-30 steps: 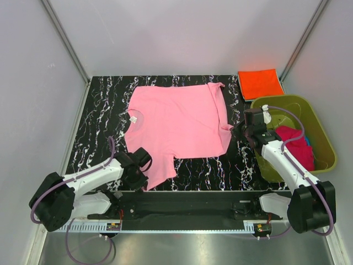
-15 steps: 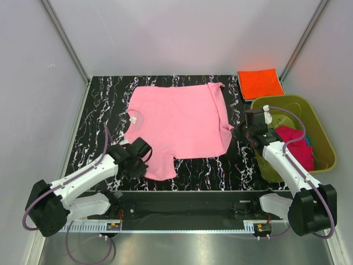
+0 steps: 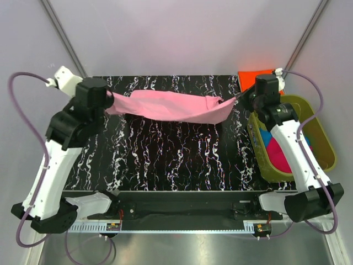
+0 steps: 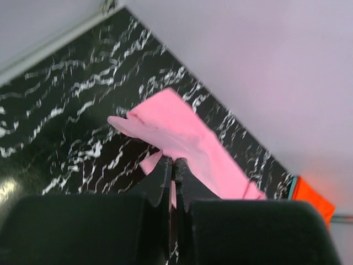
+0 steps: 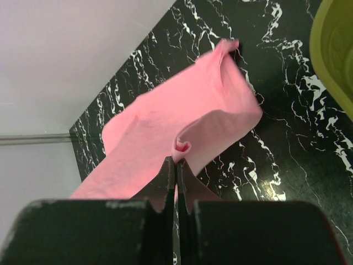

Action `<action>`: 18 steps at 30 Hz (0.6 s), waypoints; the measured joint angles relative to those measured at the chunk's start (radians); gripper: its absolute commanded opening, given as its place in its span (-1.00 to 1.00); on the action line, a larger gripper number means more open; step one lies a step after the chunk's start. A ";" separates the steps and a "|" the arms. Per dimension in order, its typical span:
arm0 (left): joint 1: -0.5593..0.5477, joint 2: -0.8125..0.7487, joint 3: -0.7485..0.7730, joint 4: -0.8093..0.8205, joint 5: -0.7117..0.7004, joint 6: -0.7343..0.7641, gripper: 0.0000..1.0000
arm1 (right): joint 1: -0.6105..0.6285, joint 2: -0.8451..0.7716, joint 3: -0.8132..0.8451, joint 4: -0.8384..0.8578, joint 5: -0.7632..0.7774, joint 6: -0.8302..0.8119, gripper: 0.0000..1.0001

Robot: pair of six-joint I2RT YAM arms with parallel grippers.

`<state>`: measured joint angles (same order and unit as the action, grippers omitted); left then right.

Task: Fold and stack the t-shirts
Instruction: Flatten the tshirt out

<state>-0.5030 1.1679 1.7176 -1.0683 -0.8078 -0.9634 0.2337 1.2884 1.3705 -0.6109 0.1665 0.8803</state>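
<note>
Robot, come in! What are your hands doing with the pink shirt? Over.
Both shut on the pink t-shirt: left gripper one end, right gripper the other. Shirt strung between them above the table. Nothing blocking; green tub off right.

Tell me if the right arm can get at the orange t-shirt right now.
Probably not freely. The orange t-shirt lies right beside the right gripper with nothing between, but that gripper is shut on the pink t-shirt, stretched across to the left gripper. It would need to let go first.
</note>
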 measured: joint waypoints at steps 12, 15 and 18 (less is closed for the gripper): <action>0.002 -0.296 -0.121 0.134 0.142 0.263 -1.00 | 0.000 -0.374 -0.147 -0.182 -0.100 0.008 -1.00; 0.003 -0.310 -0.037 0.141 0.221 0.282 -1.00 | 0.002 -0.434 -0.049 -0.222 -0.145 0.037 -1.00; 0.003 -0.311 0.097 0.164 0.313 0.280 -1.00 | 0.002 -0.488 0.096 -0.249 -0.174 0.076 -1.00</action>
<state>-0.5003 0.8570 1.8149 -0.9047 -0.4950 -0.6830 0.2356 0.8005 1.4662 -0.8597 -0.0071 0.9558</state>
